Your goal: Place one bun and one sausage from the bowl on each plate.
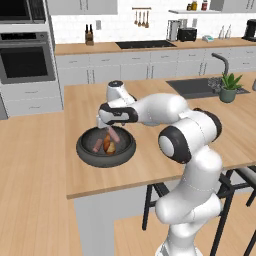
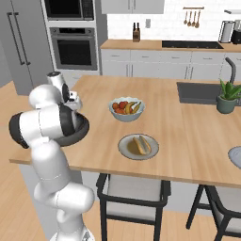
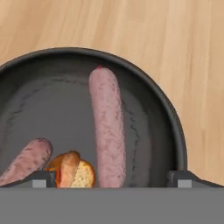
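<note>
The dark bowl [image 3: 177, 118] [image 1: 85, 152] [image 2: 84, 128] sits near the counter's front left corner. In it lie a long pinkish sausage [image 3: 108, 127] [image 1: 114, 135], a second sausage [image 3: 26, 159] [image 1: 97, 145] and an orange-brown bun [image 3: 72, 168] [image 1: 109, 146]. My gripper [image 3: 111, 179] [image 1: 106, 130] hangs open just above the bowl, its fingertips [image 3: 39, 178] straddling the near end of the long sausage without touching it. A plate [image 2: 123, 149] further right carries a golden yellow bun [image 2: 141, 145]. A second plate [image 2: 236, 157] is cut off by the right edge.
A pale fruit bowl [image 2: 126, 113] stands behind the nearer plate. A sink [image 1: 197, 87] and a potted plant [image 1: 229, 89] occupy the counter's far right. Stools [image 2: 132, 197] stand under the front edge.
</note>
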